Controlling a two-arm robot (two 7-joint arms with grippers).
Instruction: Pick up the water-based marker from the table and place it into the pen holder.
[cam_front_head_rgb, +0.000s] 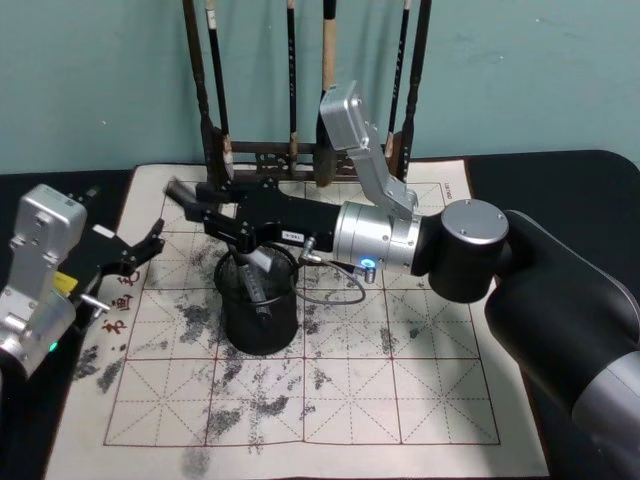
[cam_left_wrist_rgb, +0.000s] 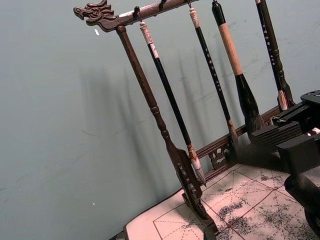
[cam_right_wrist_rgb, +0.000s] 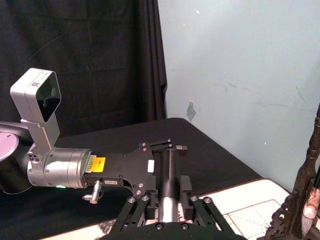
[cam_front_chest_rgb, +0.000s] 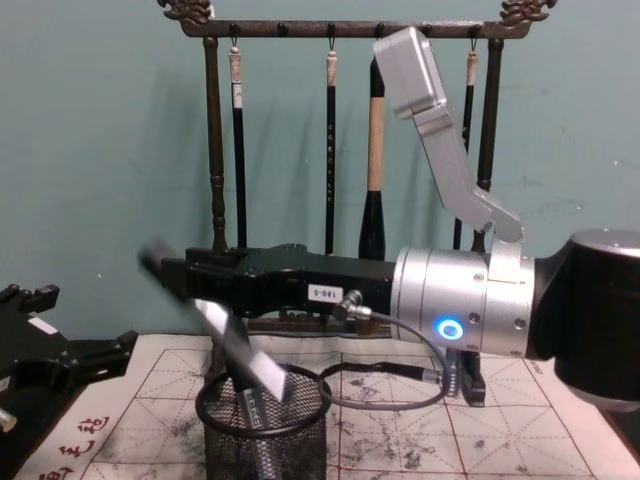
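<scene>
Nearest, the stained calligraphy mat (cam_front_head_rgb: 420, 400) covers the desk (cam_front_head_rgb: 590, 170). On it stands the pen holder (cam_front_head_rgb: 258, 315), with the water-based marker (cam_front_chest_rgb: 245, 365) slanting down into its mouth, lower end inside the mesh. Right above the rim, the right gripper (cam_front_head_rgb: 205, 205) reaches across from the right; its fingers are pinching the marker. Off at the mat's left edge sits the left gripper (cam_front_head_rgb: 150, 243), fingers spread, holding nothing. Farthest back, the brush rack (cam_front_chest_rgb: 340, 30) with its hanging brushes.

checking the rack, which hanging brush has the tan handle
The thick middle brush, tan upper handle with a fat black head; the other brushes are slim and dark.
</scene>
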